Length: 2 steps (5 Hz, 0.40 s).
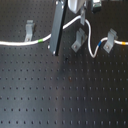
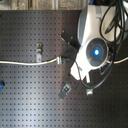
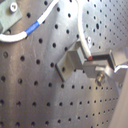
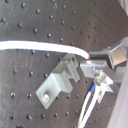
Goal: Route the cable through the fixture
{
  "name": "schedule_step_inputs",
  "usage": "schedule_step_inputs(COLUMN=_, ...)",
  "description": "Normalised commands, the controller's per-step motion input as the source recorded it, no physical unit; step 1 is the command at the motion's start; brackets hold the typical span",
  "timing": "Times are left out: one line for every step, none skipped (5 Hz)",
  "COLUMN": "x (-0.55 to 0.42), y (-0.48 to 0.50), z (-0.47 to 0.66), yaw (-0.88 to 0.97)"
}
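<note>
Three metal clips stood on the black perforated board (image 1: 65, 95) as the Panda arm worked the cable (image 1: 20, 41) toward the middle one. Nearest the wrist cameras, the gripper (image 3: 100, 62) had its fingers drawn narrow on the white cord, pinching it just beside a small red mark, right at the edge of the middle fixture (image 3: 70, 65). In the second wrist view the cord ran in from nine o'clock, crossed over that grey bracket and ended in the pinch, with more cord looping away toward six o'clock. Farther out, in the first exterior view, the cable entered at nine o'clock, passed the left clip (image 1: 30, 30) with its green band (image 1: 38, 39) just beyond it, vanished behind the dark finger (image 1: 57, 27), then rose over the middle clip, dropped in a loop and climbed to the right clip (image 1: 111, 39), where blue and yellow bands showed. Whether the cord already sat in the middle clip's slot could not be told. By the look of it, the step in hand was seating the cord into that bracket; the next move would call for lowering and drawing the pinched stretch across the slot, keeping slack so the loop did not pull free of the neighbouring clips.
</note>
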Motion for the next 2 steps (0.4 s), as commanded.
schedule_step_inputs(x=-0.369, y=-0.083, z=0.0, yaw=-0.03)
schedule_step_inputs(x=-0.163, y=0.037, z=0.0, yaw=0.0)
